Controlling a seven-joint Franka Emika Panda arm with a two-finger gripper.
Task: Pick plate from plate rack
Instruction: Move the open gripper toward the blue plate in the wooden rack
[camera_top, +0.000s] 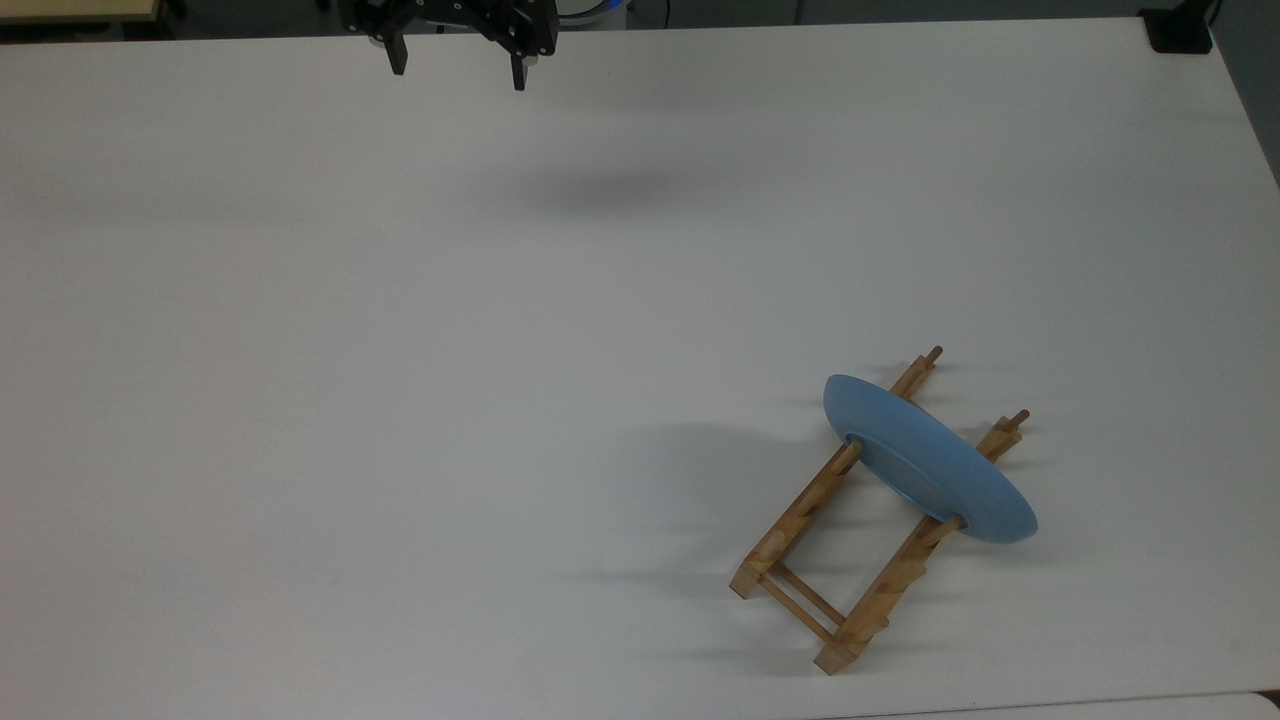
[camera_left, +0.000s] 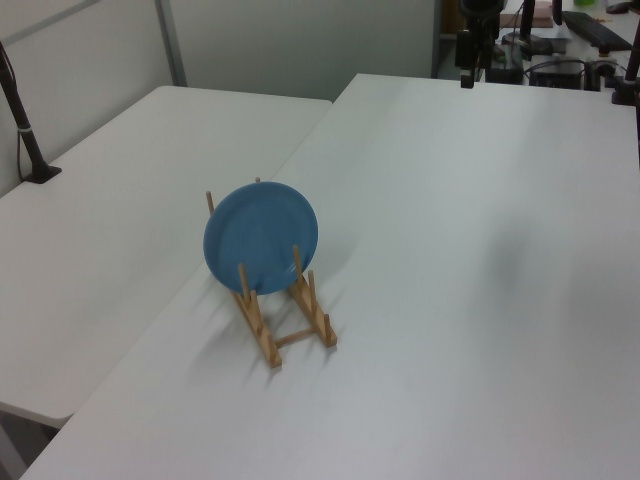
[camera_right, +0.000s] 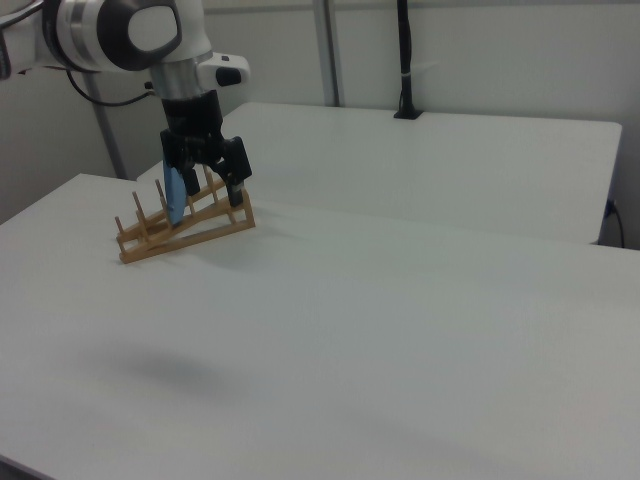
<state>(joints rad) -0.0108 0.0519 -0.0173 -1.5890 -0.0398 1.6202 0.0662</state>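
Pincer (camera_top: 458, 68) open, empty, high above table; plate (camera_top: 935, 465) far off in plate rack (camera_top: 860, 560).

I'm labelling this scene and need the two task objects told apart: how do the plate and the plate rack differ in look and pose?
The plate is a round, solid, matte light-blue disc; the plate rack is light-brown wood, an open ladder-like frame of two rails with pegs.

The plate stands on edge, leaning between pegs; the plate rack lies flat on the white table.

The plate is held off the table by the rack. Both are far from the open gripper.
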